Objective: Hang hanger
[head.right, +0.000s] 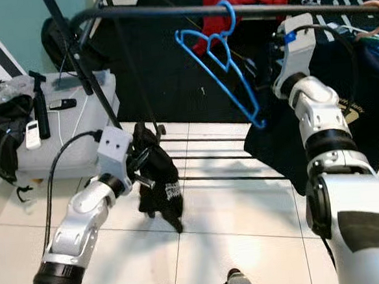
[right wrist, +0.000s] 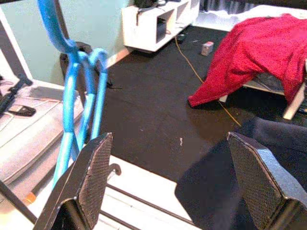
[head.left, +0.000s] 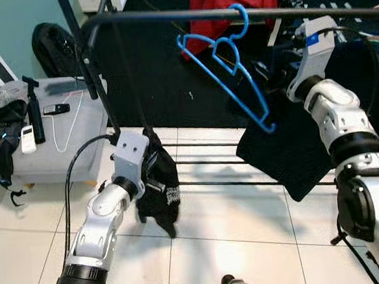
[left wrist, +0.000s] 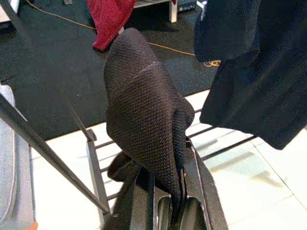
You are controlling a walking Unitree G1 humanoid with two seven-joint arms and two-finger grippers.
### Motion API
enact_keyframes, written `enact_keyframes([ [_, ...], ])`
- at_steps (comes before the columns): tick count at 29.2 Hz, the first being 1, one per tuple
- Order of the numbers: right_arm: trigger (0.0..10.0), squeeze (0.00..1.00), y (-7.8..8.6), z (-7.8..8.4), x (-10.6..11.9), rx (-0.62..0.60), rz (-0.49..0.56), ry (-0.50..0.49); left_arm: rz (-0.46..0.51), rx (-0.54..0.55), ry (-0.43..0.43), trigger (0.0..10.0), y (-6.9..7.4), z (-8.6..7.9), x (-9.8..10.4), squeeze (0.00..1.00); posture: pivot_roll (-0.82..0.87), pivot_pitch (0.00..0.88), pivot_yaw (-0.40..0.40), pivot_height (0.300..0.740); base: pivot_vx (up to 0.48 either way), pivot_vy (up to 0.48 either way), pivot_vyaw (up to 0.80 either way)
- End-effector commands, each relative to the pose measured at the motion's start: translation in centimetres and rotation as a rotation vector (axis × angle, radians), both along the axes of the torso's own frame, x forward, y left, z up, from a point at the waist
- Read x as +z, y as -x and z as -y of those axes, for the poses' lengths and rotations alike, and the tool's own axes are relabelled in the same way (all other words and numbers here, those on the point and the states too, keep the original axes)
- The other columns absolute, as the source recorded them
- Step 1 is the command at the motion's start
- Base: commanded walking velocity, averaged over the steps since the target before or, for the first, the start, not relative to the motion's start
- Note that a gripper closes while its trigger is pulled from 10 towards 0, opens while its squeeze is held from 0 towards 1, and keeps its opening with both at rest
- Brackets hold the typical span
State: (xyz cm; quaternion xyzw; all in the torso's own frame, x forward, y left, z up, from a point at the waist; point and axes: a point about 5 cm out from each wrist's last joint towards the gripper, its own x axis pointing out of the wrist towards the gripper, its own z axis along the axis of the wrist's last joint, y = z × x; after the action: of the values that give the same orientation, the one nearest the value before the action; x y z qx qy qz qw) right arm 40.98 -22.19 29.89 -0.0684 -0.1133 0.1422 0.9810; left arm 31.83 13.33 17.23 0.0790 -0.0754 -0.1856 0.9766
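The blue hanger [head.left: 226, 68] hangs by its hook on the rail [head.left: 167, 15], tilted. The right claw [right wrist: 175, 182] gapes wide, empty, just beside it. The left claw [left wrist: 168, 201] is clamped on a black cloth [left wrist: 144, 115] high above the floor [head.left: 235, 243].

The left claw [left wrist: 168, 211] is mostly hidden under the black garment [left wrist: 144, 124] it pinches, its base cut off.

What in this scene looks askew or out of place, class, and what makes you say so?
The blue hanger hooks over the dark rail but hangs tilted, one end pointing down and sideways rather than level, and it is bare. The right gripper is open beside it, while the left gripper clamps a black garment well above the tiled floor.
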Motion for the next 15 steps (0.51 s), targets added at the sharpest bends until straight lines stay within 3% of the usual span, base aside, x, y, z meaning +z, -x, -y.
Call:
enact_keyframes([
  [1, 10.0, 1.00, 0.0, 0.1, 0.7, 0.012, 0.023, -0.002, -0.004, 0.007, 0.006, 10.0, 0.5, -0.5, 0.0, 0.00, -0.02, 0.321, -0.012, 0.740, 0.000, 0.000, 0.00],
  [7, 10.0, 1.00, -0.1, -0.9, 2.0, 0.062, 0.051, 0.078, 0.014, -0.011, 0.022, 10.0, 1.2, -0.1, 0.7, 0.00, -0.03, 0.336, -0.031, 0.740, 0.000, 0.000, 0.00],
  [12, 10.0, 1.00, -0.2, -0.7, 2.5, 0.019, 0.072, 0.091, 0.015, -0.039, 0.032, 10.0, 1.7, 0.4, 0.9, 0.00, -0.02, 0.334, -0.032, 0.740, 0.000, 0.000, 0.00],
  [13, 10.0, 0.97, -0.1, -0.6, 2.6, -0.001, 0.084, 0.088, 0.011, -0.056, 0.033, 10.0, 1.9, 0.7, 1.0, 0.00, -0.02, 0.330, -0.027, 0.740, 0.000, 0.000, 0.00],
  [14, 10.0, 0.86, -0.1, -0.4, 2.5, -0.008, 0.097, 0.076, 0.008, -0.076, 0.029, 10.0, 2.1, 1.0, 1.0, 0.00, -0.01, 0.324, -0.021, 0.740, 0.000, 0.000, 0.00],
  [15, 10.0, 0.86, 0.0, -0.3, 2.5, -0.011, 0.109, 0.068, 0.006, -0.091, 0.026, 10.0, 2.3, 1.3, 1.1, 0.00, -0.01, 0.322, -0.019, 0.740, 0.000, 0.000, 0.00],
])
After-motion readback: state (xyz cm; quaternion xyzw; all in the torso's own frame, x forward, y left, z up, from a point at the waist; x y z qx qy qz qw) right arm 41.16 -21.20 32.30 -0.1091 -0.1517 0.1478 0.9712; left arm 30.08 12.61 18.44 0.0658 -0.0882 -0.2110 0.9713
